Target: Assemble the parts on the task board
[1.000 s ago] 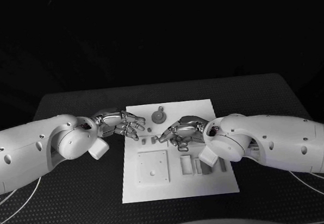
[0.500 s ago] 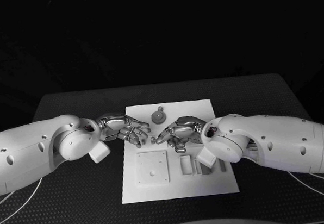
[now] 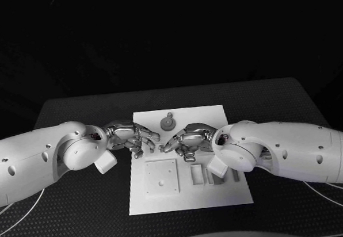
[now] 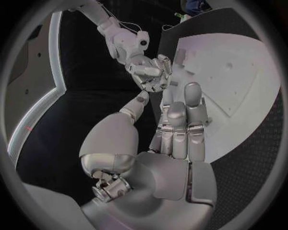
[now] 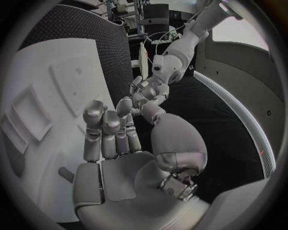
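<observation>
**Black table stands in a darkened room**

A black table [image 3: 83,221] with a fine woven texture and rounded far corners fills the foreground. Behind it the room falls away into near-total darkness, no wall or window discernible. Thin pale cables [image 3: 15,212] loop across the tabletop near both side edges.

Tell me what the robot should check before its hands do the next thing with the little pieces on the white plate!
1. Task board lies flat on the table, with both hands over it: ok.
2. Left hand free to grab: ok, its fingers are partly curled and hold nothing.
3. Right hand free: no, it holds a small part at its fingertips, palm bare, fingers curled.
4. Hands clear of each other: ok, a gap shows between them.
5. Round part at the board's far end within reach: ok, it lies untouched.
6. Which part goes next: cannot tell.
</observation>
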`<state>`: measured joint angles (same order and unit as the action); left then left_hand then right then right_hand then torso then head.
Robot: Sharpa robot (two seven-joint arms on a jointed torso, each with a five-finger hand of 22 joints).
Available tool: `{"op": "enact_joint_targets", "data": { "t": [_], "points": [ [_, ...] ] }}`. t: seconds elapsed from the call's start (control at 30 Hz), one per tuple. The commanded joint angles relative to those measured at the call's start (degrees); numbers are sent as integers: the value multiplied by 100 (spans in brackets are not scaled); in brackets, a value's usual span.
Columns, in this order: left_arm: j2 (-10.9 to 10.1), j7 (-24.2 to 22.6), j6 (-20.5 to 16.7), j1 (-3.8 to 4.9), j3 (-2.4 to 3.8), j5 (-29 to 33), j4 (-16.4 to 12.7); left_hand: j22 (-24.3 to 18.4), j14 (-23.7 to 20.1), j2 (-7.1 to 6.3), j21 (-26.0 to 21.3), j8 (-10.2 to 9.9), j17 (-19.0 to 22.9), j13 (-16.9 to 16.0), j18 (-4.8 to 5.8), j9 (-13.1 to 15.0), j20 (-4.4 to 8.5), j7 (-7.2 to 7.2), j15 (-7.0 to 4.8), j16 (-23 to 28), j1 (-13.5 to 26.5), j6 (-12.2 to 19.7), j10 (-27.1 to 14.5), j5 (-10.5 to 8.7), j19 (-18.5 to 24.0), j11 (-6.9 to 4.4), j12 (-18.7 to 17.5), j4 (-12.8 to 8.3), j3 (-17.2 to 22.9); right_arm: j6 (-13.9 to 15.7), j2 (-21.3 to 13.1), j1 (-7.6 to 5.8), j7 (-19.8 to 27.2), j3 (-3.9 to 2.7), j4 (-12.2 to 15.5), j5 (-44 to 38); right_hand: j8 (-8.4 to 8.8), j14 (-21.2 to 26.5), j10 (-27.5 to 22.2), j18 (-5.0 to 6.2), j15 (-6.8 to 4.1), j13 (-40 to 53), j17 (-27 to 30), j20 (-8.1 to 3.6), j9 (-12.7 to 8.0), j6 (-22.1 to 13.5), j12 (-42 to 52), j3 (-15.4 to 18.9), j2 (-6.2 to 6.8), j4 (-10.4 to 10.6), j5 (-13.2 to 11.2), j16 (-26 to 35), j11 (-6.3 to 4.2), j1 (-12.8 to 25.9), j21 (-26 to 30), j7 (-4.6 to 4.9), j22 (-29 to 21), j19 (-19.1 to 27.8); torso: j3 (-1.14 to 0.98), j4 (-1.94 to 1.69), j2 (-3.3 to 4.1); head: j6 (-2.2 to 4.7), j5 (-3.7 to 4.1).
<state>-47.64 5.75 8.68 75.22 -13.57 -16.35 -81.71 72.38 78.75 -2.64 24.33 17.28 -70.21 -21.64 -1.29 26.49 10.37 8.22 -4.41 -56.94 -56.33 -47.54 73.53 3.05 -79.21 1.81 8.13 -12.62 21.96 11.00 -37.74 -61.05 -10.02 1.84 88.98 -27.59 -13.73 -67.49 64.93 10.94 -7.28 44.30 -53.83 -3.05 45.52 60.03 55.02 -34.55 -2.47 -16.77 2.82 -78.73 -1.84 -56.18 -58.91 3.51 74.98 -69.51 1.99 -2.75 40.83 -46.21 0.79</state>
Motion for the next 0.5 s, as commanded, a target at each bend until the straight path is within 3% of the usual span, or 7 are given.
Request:
{"op": "enact_joint_targets", "data": {
  "t": [0.03,0.27,0.5],
  "points": [
    [2,18,136,3,3,24,-21,91,127,0,88,-14,98,-35,-577,-6,-21,-7,14,-81,-52,5,-178,-21,-84,50,-90,-1,49,-126,10,5,69,-4,11,-15,-17,9,18,406,-42,-6,-6,-25,7,118,-24,34,-4,-7,0,-3,-11,-50,-21,79,96,-6,-2,4,1,11,19],
    [17,60,137,1,2,-111,-44,160,189,-23,119,4,310,-23,-714,-5,-117,16,111,-154,-72,9,-445,-18,-146,146,-305,-39,102,-135,13,5,88,-11,16,-16,-16,9,18,406,-43,-6,-6,-28,8,117,-25,35,-4,-6,0,-2,-12,-55,-22,79,95,-6,-2,-1,1,-9,3],
    [26,-9,45,-2,2,-149,-59,183,163,-7,97,166,458,97,-843,68,-241,65,237,-269,-160,-274,-776,-18,-171,275,-449,-144,177,-124,12,5,89,-21,2,-20,-16,9,18,406,-44,-5,-7,-30,9,118,-26,37,-6,-6,0,-2,-12,-59,-22,78,94,-6,-4,-3,0,-20,7]
  ]
}}
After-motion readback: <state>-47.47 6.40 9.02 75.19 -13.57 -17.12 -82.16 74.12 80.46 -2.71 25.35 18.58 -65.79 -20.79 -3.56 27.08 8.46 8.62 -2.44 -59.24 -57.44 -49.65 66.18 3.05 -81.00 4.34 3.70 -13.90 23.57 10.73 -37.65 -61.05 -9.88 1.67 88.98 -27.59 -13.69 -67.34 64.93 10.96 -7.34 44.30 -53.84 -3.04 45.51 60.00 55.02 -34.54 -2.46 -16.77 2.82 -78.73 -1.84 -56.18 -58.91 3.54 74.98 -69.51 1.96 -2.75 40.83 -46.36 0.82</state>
